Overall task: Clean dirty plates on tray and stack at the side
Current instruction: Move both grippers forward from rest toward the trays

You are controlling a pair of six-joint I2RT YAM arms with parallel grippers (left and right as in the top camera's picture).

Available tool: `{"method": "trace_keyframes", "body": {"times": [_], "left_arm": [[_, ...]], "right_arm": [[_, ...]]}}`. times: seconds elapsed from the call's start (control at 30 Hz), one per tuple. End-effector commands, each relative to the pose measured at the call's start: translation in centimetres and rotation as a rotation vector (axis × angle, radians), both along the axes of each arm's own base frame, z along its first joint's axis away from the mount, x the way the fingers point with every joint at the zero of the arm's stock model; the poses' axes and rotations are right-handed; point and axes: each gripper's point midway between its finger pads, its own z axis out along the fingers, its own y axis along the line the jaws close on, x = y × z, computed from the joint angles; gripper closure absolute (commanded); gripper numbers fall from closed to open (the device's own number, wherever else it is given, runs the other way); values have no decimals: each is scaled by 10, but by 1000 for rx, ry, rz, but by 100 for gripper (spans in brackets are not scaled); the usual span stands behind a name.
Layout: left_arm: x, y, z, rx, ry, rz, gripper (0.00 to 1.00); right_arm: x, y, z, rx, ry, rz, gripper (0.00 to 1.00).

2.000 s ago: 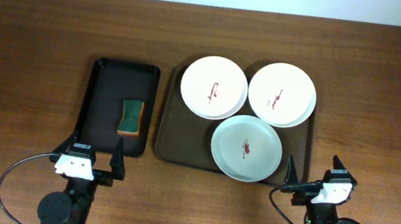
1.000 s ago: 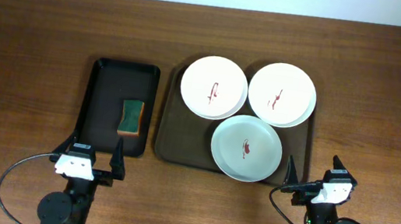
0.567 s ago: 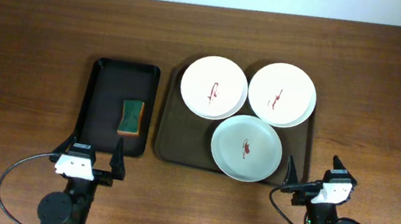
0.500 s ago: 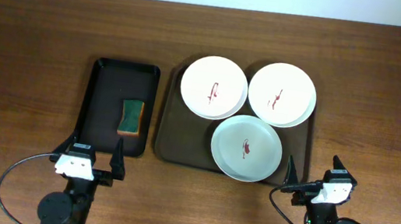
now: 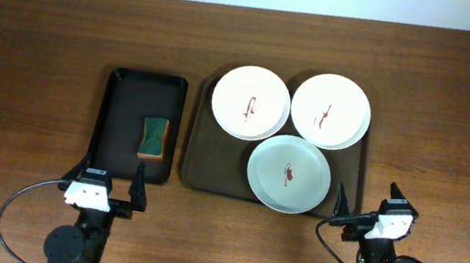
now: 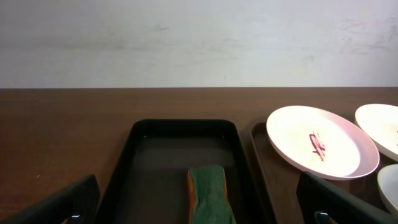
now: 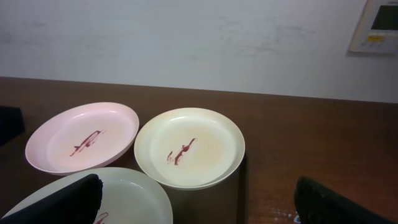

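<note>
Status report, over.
Open, empty: left tool, right tool. Three stained plates on brown tray; sponge untouched in black tray. Nothing blocking.

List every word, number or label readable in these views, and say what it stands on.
No text can be read.
Wall panel: a small yellow marking under its display, too small and blurred to read.
Plates: red smears only, no writing.
</note>
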Motion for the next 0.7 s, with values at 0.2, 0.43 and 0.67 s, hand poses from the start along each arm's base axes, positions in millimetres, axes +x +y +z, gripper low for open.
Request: {"method": "trace_keyframes", "body": {"times": [0.2, 0.43, 0.67], "left_arm": [[0, 2, -1, -9, -2, 11, 1], [0, 2, -2, -9, 1, 11, 1], [-7, 2, 6, -10, 63, 13, 1]], "right_arm": [[0, 1, -1, 14, -1, 5, 1], [-5, 0, 15, 44, 6, 2, 1], [-12, 1, 20, 71, 147, -4, 1]]}}
